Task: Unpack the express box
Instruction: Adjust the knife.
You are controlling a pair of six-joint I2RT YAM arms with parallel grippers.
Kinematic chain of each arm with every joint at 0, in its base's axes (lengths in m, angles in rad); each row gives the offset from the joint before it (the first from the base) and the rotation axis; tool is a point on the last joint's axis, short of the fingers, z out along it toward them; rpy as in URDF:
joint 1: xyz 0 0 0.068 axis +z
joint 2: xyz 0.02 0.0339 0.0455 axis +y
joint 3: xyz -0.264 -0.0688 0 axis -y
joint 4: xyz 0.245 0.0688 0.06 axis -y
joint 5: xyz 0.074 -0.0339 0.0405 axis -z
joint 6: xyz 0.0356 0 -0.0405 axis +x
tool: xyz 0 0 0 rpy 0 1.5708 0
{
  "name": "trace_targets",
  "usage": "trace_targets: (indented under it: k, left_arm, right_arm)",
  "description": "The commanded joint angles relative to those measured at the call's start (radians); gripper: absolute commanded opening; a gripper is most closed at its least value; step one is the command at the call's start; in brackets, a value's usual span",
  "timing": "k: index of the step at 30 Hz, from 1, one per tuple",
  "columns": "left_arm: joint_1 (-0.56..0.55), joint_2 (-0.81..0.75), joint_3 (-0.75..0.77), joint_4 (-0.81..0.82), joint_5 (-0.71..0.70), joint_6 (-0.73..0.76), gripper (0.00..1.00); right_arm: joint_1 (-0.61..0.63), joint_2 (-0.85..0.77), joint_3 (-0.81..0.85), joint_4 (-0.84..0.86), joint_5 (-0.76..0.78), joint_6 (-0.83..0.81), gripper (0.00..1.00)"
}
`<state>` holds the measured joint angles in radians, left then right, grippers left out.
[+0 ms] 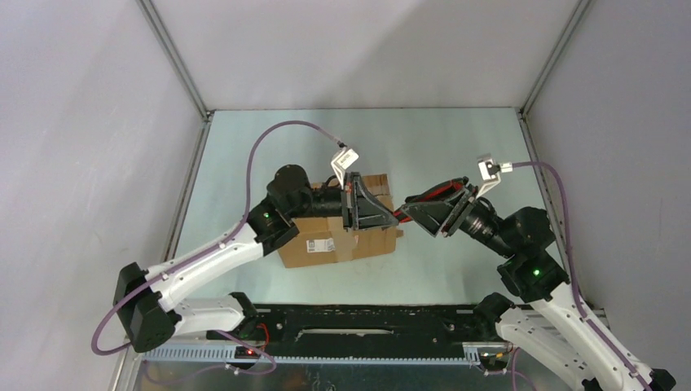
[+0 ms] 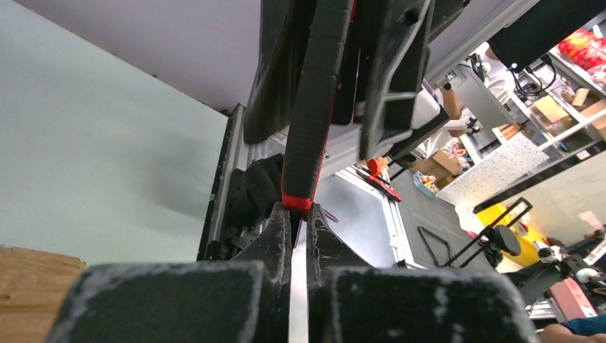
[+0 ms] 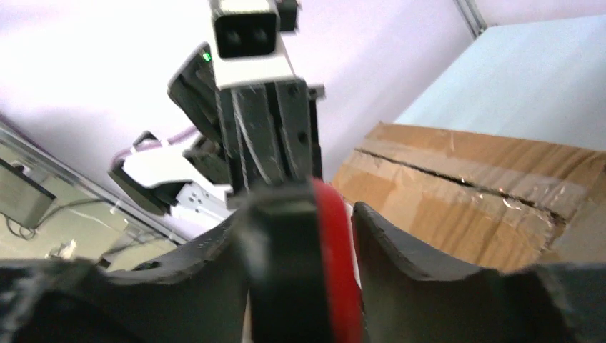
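**Overhead view.** The express box (image 1: pixel 326 240) lies on the worktop (image 1: pixel 440 147), just toward 8 o'clock of its centre, with the white label (image 1: pixel 319 243) on its near side. The left arm covers much of its top. The left gripper (image 1: pixel 383 213) hangs over the box's 3 o'clock end, and the right gripper (image 1: pixel 417 210) faces it from 3 o'clock.

**Left wrist view.** The left jaws are pressed together on the thin metal blade of the utility knife (image 2: pixel 311 107).

**Right wrist view.** The blurred knife handle sits between the right jaws. Whether they clamp it cannot be told. The box's taped seam (image 3: pixel 472 189) is partly cut off.
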<state>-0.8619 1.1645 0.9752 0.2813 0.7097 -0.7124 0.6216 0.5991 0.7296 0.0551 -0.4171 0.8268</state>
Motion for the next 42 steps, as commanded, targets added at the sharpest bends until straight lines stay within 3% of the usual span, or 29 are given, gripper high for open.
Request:
trace_targets:
  k: [1, 3, 8, 13, 17, 27, 31, 35, 36, 38, 40, 42]
  left_arm:
    - [-0.010, -0.029, -0.059, 0.155, -0.031, -0.107, 0.00]
    - [-0.016, -0.034, -0.065, 0.167, -0.048, -0.120, 0.00]
    - [-0.020, -0.053, -0.071, 0.163, -0.136, -0.143, 0.00]
    - [-0.024, -0.044, -0.112, 0.297, -0.228, -0.285, 0.00]
    - [-0.034, -0.055, -0.123, 0.290, -0.276, -0.307, 0.00]
    - [-0.066, -0.075, -0.134, 0.262, -0.300, -0.292, 0.00]
    - [-0.070, -0.063, -0.113, 0.252, -0.268, -0.291, 0.00]
    - [-0.072, -0.056, -0.085, 0.192, -0.252, -0.270, 0.01]
    - [-0.072, -0.059, -0.075, 0.162, -0.263, -0.251, 0.15]
    - [-0.071, -0.092, -0.021, -0.064, -0.314, -0.159, 0.53]
    - [-0.061, -0.132, 0.026, -0.241, -0.383, -0.025, 0.78]
    - [-0.018, -0.178, 0.066, -0.407, -0.447, 0.066, 0.84]
  right_arm:
    - [0.004, -0.007, -0.016, 0.183, 0.083, 0.026, 0.61]
    - [0.004, -0.002, -0.032, 0.232, 0.098, 0.044, 0.68]
    - [0.024, 0.042, -0.054, 0.308, 0.108, 0.080, 0.61]
    - [0.072, 0.041, -0.105, 0.386, 0.210, 0.089, 0.57]
    - [0.082, 0.049, -0.134, 0.455, 0.266, 0.094, 0.42]
    - [0.089, 0.092, -0.145, 0.536, 0.286, 0.114, 0.21]
    - [0.089, 0.104, -0.145, 0.544, 0.284, 0.115, 0.00]
    - [0.089, 0.111, -0.145, 0.543, 0.277, 0.117, 0.00]
    - [0.089, 0.108, -0.145, 0.537, 0.277, 0.113, 0.00]
    - [0.084, 0.093, -0.142, 0.491, 0.283, 0.112, 0.00]
    - [0.073, 0.057, -0.131, 0.379, 0.305, 0.106, 0.00]
    - [0.072, 0.018, -0.128, 0.256, 0.336, 0.093, 0.00]
